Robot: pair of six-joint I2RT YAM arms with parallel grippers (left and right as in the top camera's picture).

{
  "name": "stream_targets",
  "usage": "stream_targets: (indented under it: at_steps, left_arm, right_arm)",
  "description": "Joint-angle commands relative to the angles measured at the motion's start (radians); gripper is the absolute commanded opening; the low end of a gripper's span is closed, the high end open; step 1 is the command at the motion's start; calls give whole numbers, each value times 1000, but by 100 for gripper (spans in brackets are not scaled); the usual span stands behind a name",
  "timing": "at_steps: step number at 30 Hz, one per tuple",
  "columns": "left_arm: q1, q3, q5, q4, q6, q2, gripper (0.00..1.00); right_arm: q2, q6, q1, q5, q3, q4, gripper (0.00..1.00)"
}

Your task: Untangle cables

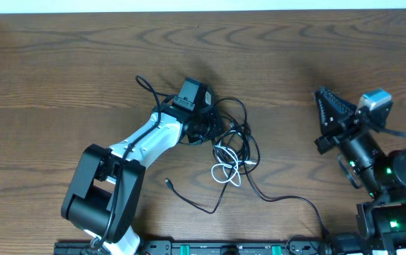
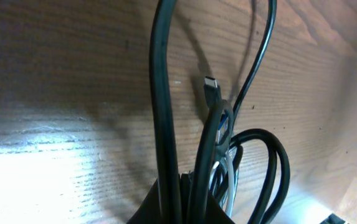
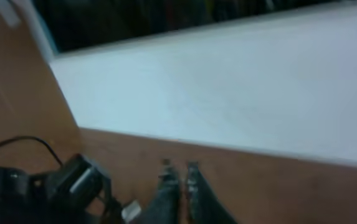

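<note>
Thin limp black cords pinched in the left hand look light and slippery, best gripped near the small dark plug; right hand pressed together, empty.

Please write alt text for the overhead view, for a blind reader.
The left arm grips a tangle of black and white cables on a wooden table; the right arm, holding nothing, is apart at the right.

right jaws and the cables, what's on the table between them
Nothing: in the overhead view that stretch is bare table up to the cables.
</note>
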Motion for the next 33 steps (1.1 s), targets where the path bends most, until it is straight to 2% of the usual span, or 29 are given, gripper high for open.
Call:
stream_targets:
  at_steps: [1, 5, 7, 12, 16, 20, 21, 25, 33]
  left_arm:
    - [3, 3, 10, 6, 19, 12, 8]
    - [3, 3, 167, 77, 113, 12, 8]
    - [3, 3, 184, 100, 124, 12, 8]
    - [3, 3, 184, 127, 123, 12, 8]
    - [3, 3, 184, 130, 120, 12, 8]
    - [3, 3, 184, 130, 118, 12, 8]
    - [3, 3, 183, 130, 119, 12, 8]
    - [3, 3, 183, 130, 119, 12, 8]
    - [3, 3, 183, 129, 119, 12, 8]
  right_arm:
    - [31, 27, -5, -53, 11, -85, 14]
    - [102, 35, -5, -186, 11, -190, 28]
    - [144, 35, -3, -266, 11, -207, 37]
    - [285, 35, 41, -431, 11, -213, 40]
    - [402, 53, 126, -454, 11, -211, 41]
    - [484, 53, 210, -450, 11, -205, 47]
    - [507, 56, 241, -450, 11, -200, 54]
    - [529, 122, 304, -343, 11, -200, 55]
    - [576, 154, 502, 129, 11, -201, 49]
